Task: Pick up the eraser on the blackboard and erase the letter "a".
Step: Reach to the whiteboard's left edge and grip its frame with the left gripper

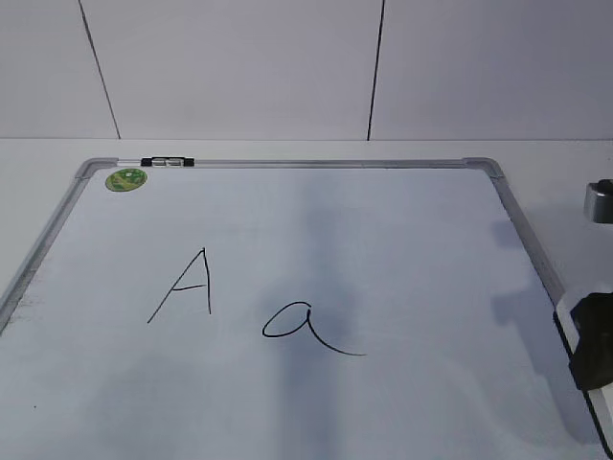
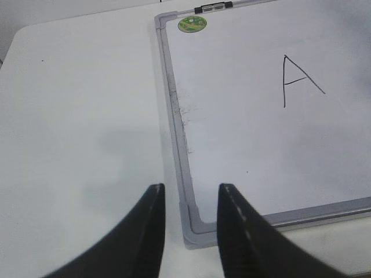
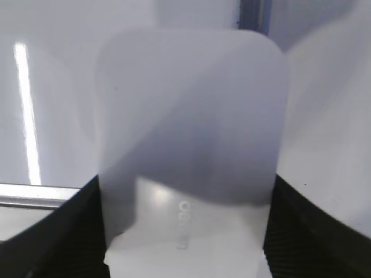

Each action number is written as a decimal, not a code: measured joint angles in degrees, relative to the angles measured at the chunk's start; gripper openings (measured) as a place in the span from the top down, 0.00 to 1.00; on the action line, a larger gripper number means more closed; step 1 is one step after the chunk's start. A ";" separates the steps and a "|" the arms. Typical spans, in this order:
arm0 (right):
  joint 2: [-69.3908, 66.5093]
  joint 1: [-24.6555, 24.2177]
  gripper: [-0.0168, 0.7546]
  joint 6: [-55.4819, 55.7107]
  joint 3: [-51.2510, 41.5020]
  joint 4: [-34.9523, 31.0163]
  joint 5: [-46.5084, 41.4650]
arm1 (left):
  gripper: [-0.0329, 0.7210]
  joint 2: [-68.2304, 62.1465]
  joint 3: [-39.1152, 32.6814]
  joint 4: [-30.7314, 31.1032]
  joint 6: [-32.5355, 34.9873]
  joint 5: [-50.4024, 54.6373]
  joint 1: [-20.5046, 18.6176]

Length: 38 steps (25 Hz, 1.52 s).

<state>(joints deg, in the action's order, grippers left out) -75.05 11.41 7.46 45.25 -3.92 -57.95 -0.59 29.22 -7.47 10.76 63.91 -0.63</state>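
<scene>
The white eraser (image 3: 191,116) with small grey lettering fills the right wrist view. My right gripper (image 3: 185,179) is shut on it, one black finger pressed against each long side. At the exterior view's right edge a white piece of the eraser (image 1: 571,316) shows over the blackboard's (image 1: 412,268) right frame. The cursive letter "a" (image 1: 302,326) is drawn near the board's middle, well left of the eraser. My left gripper (image 2: 190,188) hangs open and empty above the board's near-left corner.
An angular capital "A" (image 1: 187,285) stands left of the cursive letter. A round green sticker (image 1: 126,178) sits in the board's far-left corner, and a small black-and-white marker (image 1: 167,162) lies on the top frame. White table surrounds the board (image 2: 75,116).
</scene>
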 joint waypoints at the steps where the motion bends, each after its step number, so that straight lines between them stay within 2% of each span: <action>1: 0.83 0.00 0.24 0.00 0.00 0.00 -0.39 | 0.65 0.00 0.00 0.00 0.00 0.00 0.00; 17: 10.40 0.00 0.24 0.00 0.00 0.00 -7.14 | 0.65 0.00 0.00 -0.39 0.00 0.00 0.00; 24: 11.10 0.00 0.24 0.00 0.00 0.00 -7.63 | 0.65 0.00 0.00 -7.73 0.00 -0.63 0.00; 28: 11.10 0.00 0.24 0.00 0.00 0.00 -7.63 | 0.63 -0.91 0.12 -9.56 0.00 -2.14 0.00; 32: 11.10 0.00 0.24 0.00 0.00 0.00 -7.72 | 0.63 -7.38 0.61 -9.88 0.00 -8.44 0.00; 38: 11.10 0.00 0.24 0.00 0.00 0.00 -7.72 | 0.63 -24.89 0.64 -9.98 0.00 -15.71 0.23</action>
<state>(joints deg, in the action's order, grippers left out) -63.95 11.41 7.46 45.25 -3.92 -65.67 -25.48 29.86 -17.45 10.76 48.20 -0.40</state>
